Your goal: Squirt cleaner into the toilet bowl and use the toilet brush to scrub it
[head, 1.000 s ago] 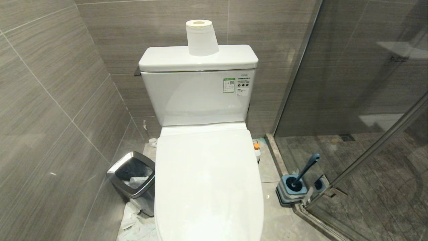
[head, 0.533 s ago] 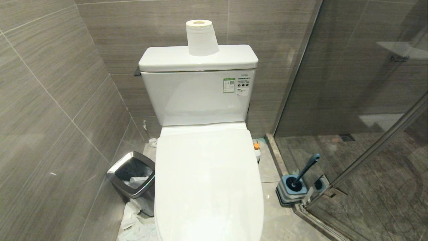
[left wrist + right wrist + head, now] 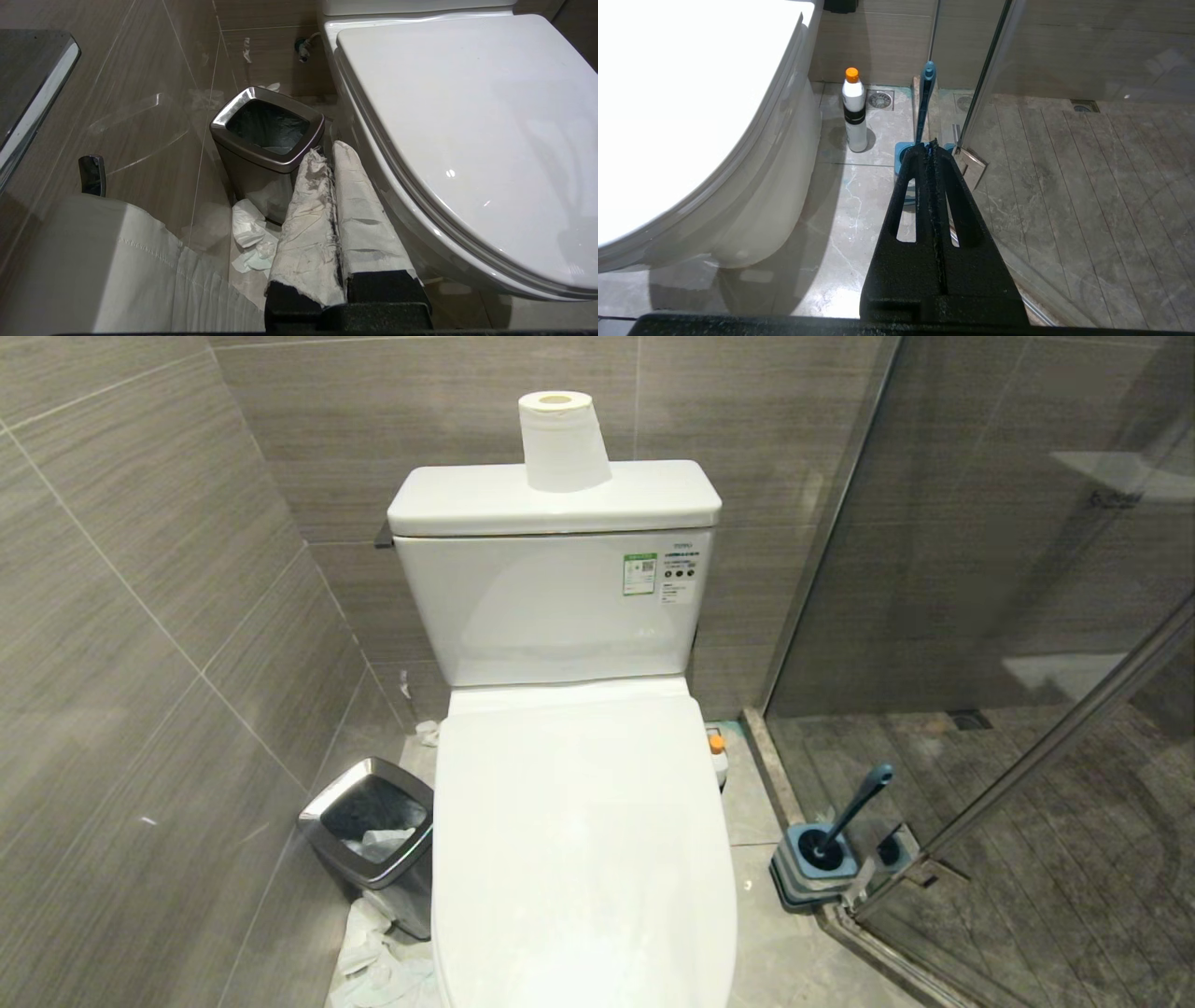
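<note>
Toilet bowl: the white ceramic toilet bowl (image 3: 579,859) fills the middle of the head view, its lid down flat over the seat — the basin is covered.
Cistern: a toilet paper roll (image 3: 563,441) stands upright on the tank lid (image 3: 467,499), against the grey tiled wall.
Cleaner: the cleaner (image 3: 854,111), a small white bottle with an orange cap, stands upright on the floor tiles just beside the bowl's right flank, near a round floor drain (image 3: 879,99); from the head view only its cap and shoulder peep out behind the lid edge (image 3: 716,754).
Toilet brush: the toilet brush (image 3: 854,810) sits head-down in its square grey-blue holder (image 3: 810,875) on the floor to the right of the toilet, the teal handle leaning toward the glass shower door (image 3: 1027,616).
Waste bin: a steel-rimmed bin (image 3: 268,140) stands on the toilet's left, with crumpled tissue (image 3: 252,235) on the floor at its foot.
Left gripper: the left gripper (image 3: 331,154), its fingers wrapped in worn white padding, hangs low between bin and bowl — fingers pressed together, grasping nothing.
Right gripper: the right gripper (image 3: 930,148), bare black, points toward the brush holder from a distance; its fingers are clenched tight on nothing.
Arms: neither shows in the head view.
</note>
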Controlling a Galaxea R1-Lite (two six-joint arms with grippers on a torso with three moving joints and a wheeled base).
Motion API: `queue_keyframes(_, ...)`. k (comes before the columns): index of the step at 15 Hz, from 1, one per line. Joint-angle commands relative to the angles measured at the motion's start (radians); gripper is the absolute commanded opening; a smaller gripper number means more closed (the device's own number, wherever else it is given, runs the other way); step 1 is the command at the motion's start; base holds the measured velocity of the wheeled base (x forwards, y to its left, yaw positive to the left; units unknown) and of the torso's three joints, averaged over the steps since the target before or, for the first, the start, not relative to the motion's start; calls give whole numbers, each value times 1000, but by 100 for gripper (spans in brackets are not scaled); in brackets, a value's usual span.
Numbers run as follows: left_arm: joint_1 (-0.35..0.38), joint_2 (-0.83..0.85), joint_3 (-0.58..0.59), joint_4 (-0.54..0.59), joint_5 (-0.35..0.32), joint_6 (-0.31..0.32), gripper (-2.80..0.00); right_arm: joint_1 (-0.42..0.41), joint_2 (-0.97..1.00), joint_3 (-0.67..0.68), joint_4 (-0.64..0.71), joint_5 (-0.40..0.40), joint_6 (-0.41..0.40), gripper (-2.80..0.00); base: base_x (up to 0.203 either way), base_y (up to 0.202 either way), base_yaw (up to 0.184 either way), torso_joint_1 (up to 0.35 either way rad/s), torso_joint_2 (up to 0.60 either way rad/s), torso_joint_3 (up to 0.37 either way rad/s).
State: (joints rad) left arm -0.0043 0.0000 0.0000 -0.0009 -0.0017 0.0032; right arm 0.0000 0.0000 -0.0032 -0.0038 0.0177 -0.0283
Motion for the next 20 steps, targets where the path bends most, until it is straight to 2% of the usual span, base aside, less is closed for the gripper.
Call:
queue_keyframes(1, 0, 0, 0, -1, 0, 0, -280, 0, 2, 0, -1, 1, -1, -280, 0, 0, 0, 0, 0, 0)
queue_keyframes(20, 0, 0, 0, -1, 0, 0, -280, 0, 2, 0, -1, 1, -1, -280, 0, 0, 0, 0, 0, 0)
